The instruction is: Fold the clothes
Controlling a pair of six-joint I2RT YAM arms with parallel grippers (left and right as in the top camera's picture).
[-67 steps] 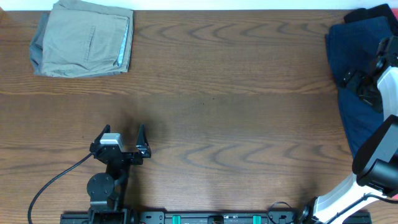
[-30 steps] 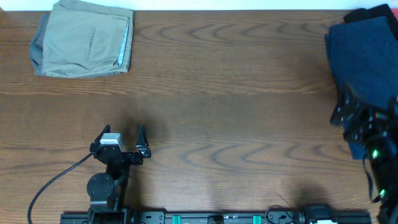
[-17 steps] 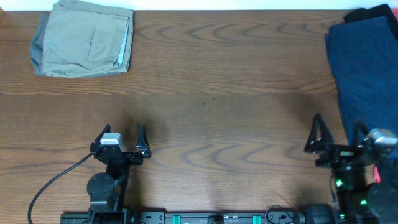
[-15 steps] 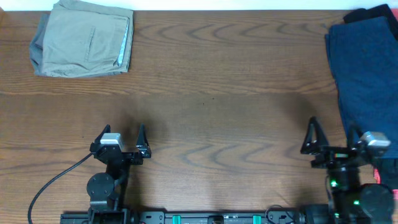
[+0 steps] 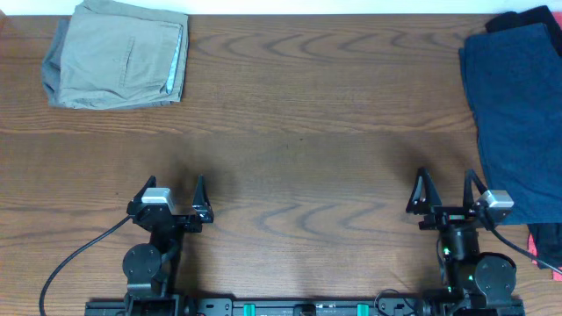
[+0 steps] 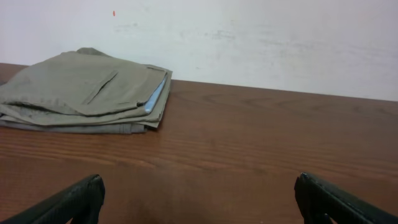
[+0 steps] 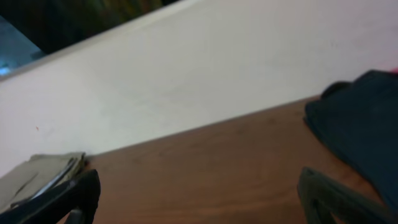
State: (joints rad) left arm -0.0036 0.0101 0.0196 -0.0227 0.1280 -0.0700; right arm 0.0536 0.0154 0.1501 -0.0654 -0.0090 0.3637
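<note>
Folded khaki-beige shorts [image 5: 118, 54] with a back pocket and pale blue lining lie at the table's far left corner; they also show in the left wrist view [image 6: 87, 92] and small in the right wrist view [image 7: 40, 174]. Navy shorts [image 5: 518, 105] lie spread at the far right, also in the right wrist view [image 7: 364, 130]. My left gripper [image 5: 174, 195] is open and empty near the front left. My right gripper [image 5: 445, 191] is open and empty near the front right, just left of the navy shorts.
A dark garment [image 5: 527, 17] peeks out behind the navy shorts at the far right corner. Something red [image 5: 544, 250] lies at the right edge. A white wall [image 6: 249, 37] backs the wooden table [image 5: 307, 114].
My right arm has pulled back from over the navy shorts to the front right of the table and is now raised, gripper open. The left arm has not moved.
</note>
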